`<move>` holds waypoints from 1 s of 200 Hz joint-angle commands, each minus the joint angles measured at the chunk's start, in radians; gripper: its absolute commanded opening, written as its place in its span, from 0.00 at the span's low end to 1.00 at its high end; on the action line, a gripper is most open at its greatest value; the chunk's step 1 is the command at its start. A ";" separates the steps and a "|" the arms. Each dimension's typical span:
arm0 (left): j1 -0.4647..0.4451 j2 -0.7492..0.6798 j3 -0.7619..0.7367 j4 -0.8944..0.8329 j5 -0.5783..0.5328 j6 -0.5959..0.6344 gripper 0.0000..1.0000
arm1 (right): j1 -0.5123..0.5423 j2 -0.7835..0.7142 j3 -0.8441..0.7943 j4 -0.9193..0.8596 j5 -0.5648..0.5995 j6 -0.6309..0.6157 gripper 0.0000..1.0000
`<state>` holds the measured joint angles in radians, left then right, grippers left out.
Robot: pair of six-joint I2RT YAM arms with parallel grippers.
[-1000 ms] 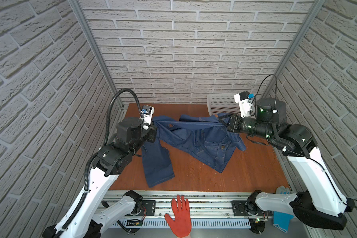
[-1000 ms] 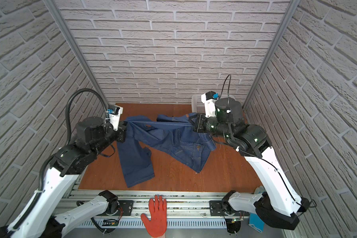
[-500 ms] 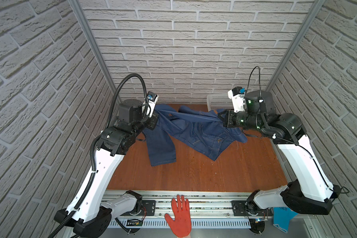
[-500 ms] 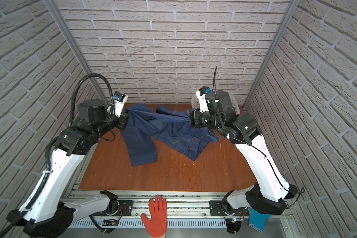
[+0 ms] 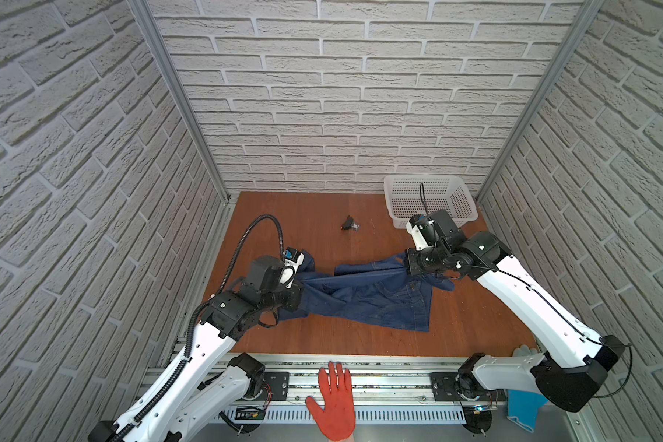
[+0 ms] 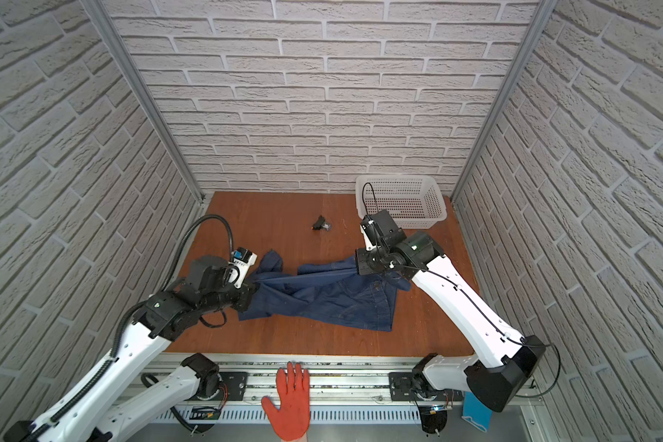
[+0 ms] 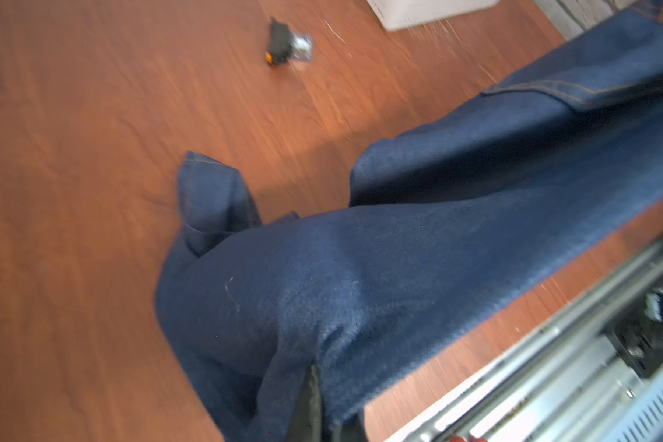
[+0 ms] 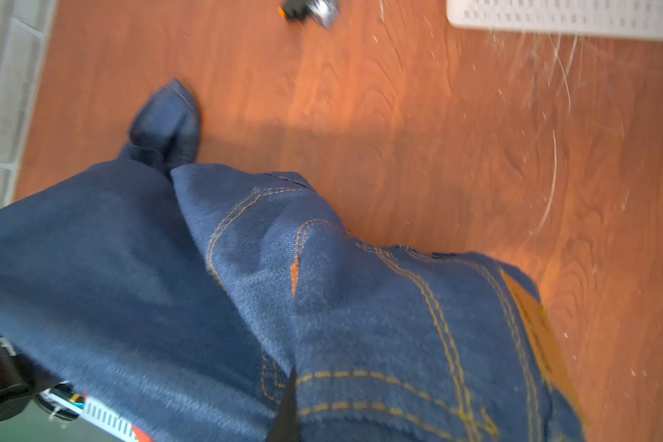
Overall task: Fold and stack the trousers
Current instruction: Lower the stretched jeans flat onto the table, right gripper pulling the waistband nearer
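The trousers (image 5: 376,302) now sit nearer the front of the table (image 5: 303,206) than a second ago, when both arms carried them high by the back wall. The arms have come forward and down, so most of the denim trails onto the wood, with one taut edge strung between the two pincers. The left gripper (image 5: 298,285) is clamped tight on a leg. The right gripper (image 5: 405,268) is clamped tight on the waist end (its wrist view shows the tan patch (image 8: 532,317) and orange stitching close by). This reads as spreading and laying down, so the fold itself seems not yet begun, and cloth lies bunched below the stretched edge. The white basket (image 5: 425,178) in the back right corner, no longer hidden behind arm and cloth, shows nothing inside. A small black object (image 5: 348,223) lies apart on the wood.
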<state>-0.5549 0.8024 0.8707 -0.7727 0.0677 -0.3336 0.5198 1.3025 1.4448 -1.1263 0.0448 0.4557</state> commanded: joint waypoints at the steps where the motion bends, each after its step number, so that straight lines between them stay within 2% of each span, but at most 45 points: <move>1: 0.011 0.041 -0.003 -0.074 -0.200 -0.125 0.00 | -0.069 -0.023 -0.034 -0.153 0.207 0.021 0.13; 17: 0.012 0.075 0.004 -0.059 -0.215 -0.146 0.01 | -0.069 -0.007 -0.067 -0.139 0.160 0.049 0.32; 33: 0.014 0.102 0.011 -0.045 -0.221 -0.162 0.01 | -0.070 -0.017 -0.101 -0.107 0.110 0.084 0.58; 43: 0.015 0.123 0.014 -0.043 -0.230 -0.173 0.01 | -0.072 -0.029 -0.112 -0.098 0.095 0.112 0.68; 65: 0.018 0.155 0.014 -0.037 -0.250 -0.184 0.03 | -0.082 -0.074 -0.133 -0.084 0.066 0.168 0.82; 71: 0.019 0.160 0.013 -0.035 -0.254 -0.185 0.03 | -0.088 -0.090 -0.141 -0.084 0.062 0.187 0.89; 113: 0.024 0.176 0.013 -0.018 -0.255 -0.186 0.05 | -0.191 -0.236 -0.278 -0.040 -0.005 0.370 0.92; 153: 0.025 0.181 0.002 -0.013 -0.258 -0.180 0.07 | -0.321 -0.400 -0.566 0.091 -0.137 0.591 0.91; 176: 0.026 0.174 -0.005 -0.008 -0.256 -0.182 0.08 | -0.333 -0.453 -0.717 0.194 -0.221 0.710 0.88; 200: 0.025 0.166 -0.010 -0.008 -0.256 -0.183 0.08 | -0.334 -0.479 -0.789 0.234 -0.201 0.773 0.85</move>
<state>-0.5377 0.9829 0.8722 -0.7910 -0.1635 -0.5098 0.1909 0.8562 0.7048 -1.0115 -0.1204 1.0870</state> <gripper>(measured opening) 0.080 0.860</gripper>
